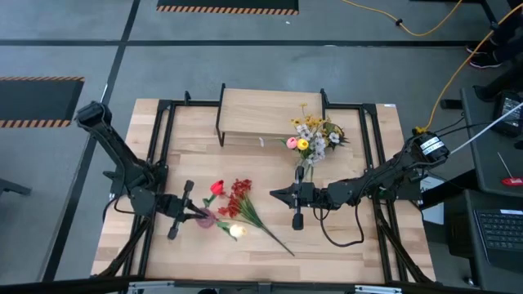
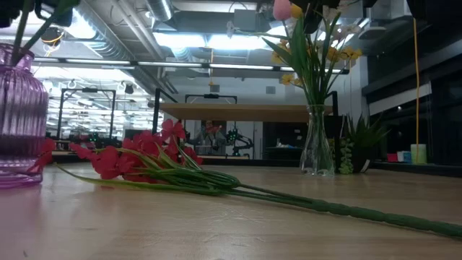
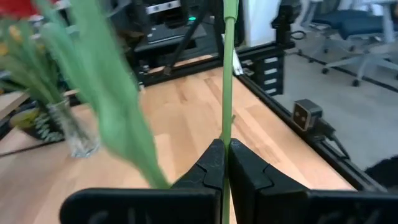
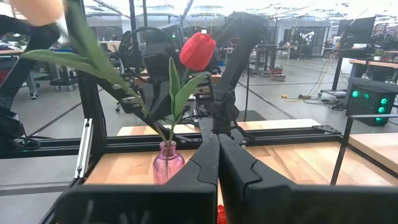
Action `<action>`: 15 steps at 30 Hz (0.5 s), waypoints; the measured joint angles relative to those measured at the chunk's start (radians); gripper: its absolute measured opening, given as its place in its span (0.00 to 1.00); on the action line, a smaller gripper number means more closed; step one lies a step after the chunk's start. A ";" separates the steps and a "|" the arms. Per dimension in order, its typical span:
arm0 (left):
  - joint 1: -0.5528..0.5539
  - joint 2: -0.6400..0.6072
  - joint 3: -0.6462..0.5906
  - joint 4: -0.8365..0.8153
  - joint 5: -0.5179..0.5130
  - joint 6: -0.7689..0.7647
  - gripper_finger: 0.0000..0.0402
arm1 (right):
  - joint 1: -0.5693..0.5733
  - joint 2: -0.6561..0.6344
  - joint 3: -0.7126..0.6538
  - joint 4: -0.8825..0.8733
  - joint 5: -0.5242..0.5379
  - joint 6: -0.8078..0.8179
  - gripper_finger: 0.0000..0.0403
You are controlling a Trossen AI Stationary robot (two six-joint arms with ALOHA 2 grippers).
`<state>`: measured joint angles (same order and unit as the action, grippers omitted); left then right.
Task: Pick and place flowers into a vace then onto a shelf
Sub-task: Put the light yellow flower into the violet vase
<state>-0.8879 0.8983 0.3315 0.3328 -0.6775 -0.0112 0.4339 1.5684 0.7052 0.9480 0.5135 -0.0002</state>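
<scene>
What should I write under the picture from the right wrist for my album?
Red tulip standing in a little pink vase, seen past the right hand's shut fingers.

Red tulip [image 4: 197, 51] in ribbed pink-purple vase [image 4: 168, 165], red berry spray [image 1: 239, 198] — green stalks, light wood shelf [image 1: 265, 110]

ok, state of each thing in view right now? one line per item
left gripper: shut on a green stem, by the pink vase
right gripper: shut, empty, mid-table
red tulip: upright in the pink ribbed glass vase
red berry spray: lying flat on the table
clear glass vase: upright, holding yellow, white and pink flowers
low wooden shelf: top bare
</scene>
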 joint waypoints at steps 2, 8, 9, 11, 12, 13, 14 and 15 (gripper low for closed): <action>-0.009 -0.008 -0.034 0.038 -0.028 -0.017 0.01 | 0.000 0.000 0.000 0.000 0.000 0.000 0.01; -0.009 -0.059 -0.126 0.186 -0.039 -0.032 0.01 | 0.000 0.000 0.000 0.000 0.000 0.000 0.01; -0.009 -0.068 -0.136 0.196 -0.043 -0.031 0.01 | 0.000 0.000 0.000 0.000 0.000 0.000 0.01; -0.009 -0.086 -0.163 0.228 -0.053 -0.038 0.01 | 0.000 0.000 0.000 0.000 0.000 0.000 0.01; -0.009 -0.093 -0.176 0.245 -0.054 -0.045 0.01 | 0.000 0.000 0.000 0.000 0.000 0.000 0.01; -0.009 -0.099 -0.189 0.258 -0.055 -0.053 0.01 | 0.000 0.000 0.000 0.000 0.000 0.000 0.01; -0.009 -0.102 -0.200 0.270 -0.056 -0.057 0.01 | 0.000 0.000 0.000 0.000 0.000 0.000 0.01; -0.009 -0.102 -0.208 0.280 -0.056 -0.060 0.01 | 0.000 0.000 0.000 0.000 0.000 0.000 0.01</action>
<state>-0.8970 0.7959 0.1232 0.6127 -0.7333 -0.0710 0.4343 1.5684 0.7052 0.9482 0.5136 -0.0002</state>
